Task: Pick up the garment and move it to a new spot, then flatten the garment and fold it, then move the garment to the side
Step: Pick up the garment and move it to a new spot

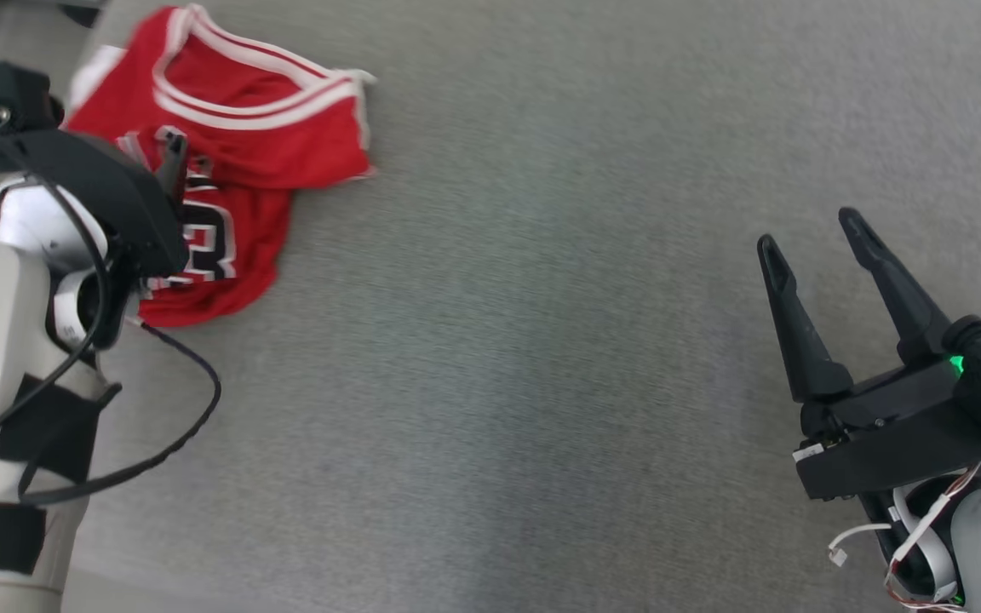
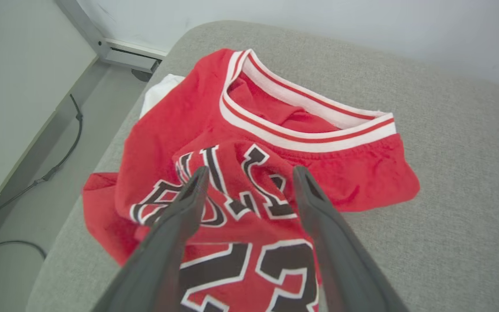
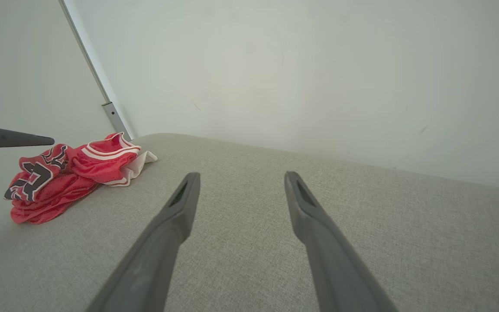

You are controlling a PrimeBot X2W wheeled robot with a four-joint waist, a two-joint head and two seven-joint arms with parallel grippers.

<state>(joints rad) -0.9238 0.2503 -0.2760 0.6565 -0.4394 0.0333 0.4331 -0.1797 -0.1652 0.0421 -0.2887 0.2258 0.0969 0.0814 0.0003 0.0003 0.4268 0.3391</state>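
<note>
The garment [image 1: 269,145] is a red basketball jersey with white trim and black lettering, crumpled at the far left of the grey cushioned surface [image 1: 542,340]. My left gripper [image 2: 249,173] is open just above it, fingers straddling the chest lettering of the garment [image 2: 180,121]; I cannot tell whether the tips touch the cloth. In the head view that gripper's body hides most of its fingers. My right gripper [image 1: 807,228] stands open over bare fabric at the lower right, far from the jersey. The right wrist view shows the right gripper [image 3: 241,175] with nothing between its fingers, and the garment [image 3: 72,173] far left.
The jersey lies at the surface's left edge [image 2: 80,208], partly draped over it. Beyond that edge is floor with black cables [image 2: 65,156]. A pale wall [image 3: 297,78] stands behind the surface. A black cable [image 1: 184,426] loops off my left forearm.
</note>
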